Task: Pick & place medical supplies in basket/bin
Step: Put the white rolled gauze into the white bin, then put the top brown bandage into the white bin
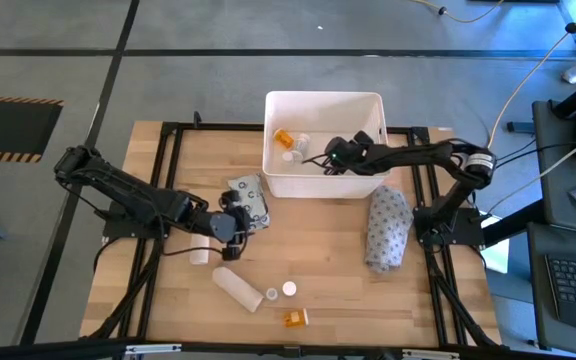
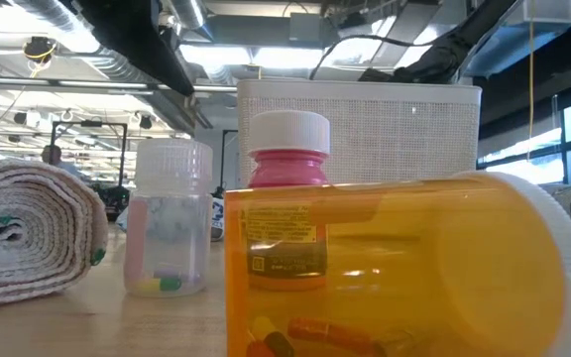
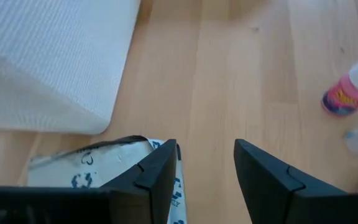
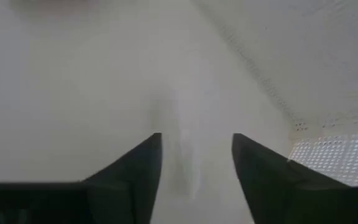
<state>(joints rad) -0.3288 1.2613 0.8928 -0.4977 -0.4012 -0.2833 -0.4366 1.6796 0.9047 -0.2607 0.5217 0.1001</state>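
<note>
White rectangular plastic tub (image 1: pixel 372 104) at table's 12 o'clock holds an orange pill bottle (image 1: pixel 284 136). Right gripper (image 1: pixel 334 160) inside, fingers spread, empty. Left gripper (image 1: pixel 236 222), fingers spread, beside flat grey packet (image 1: pixel 249 193); advise straddling packet's edge before pinching.

Table (image 1: pixel 348 290) pale matt wood; bin (image 1: pixel 323 105) white textured plastic; pill bottle (image 2: pixel 404 268) glossy translucent orange plastic.

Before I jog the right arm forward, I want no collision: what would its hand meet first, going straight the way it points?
The right hand is open inside the white bin. Straight ahead is only the bin's plain white inner surface, wall or floor; nothing else shows between. Depth is unclear, so go slowly.
</note>
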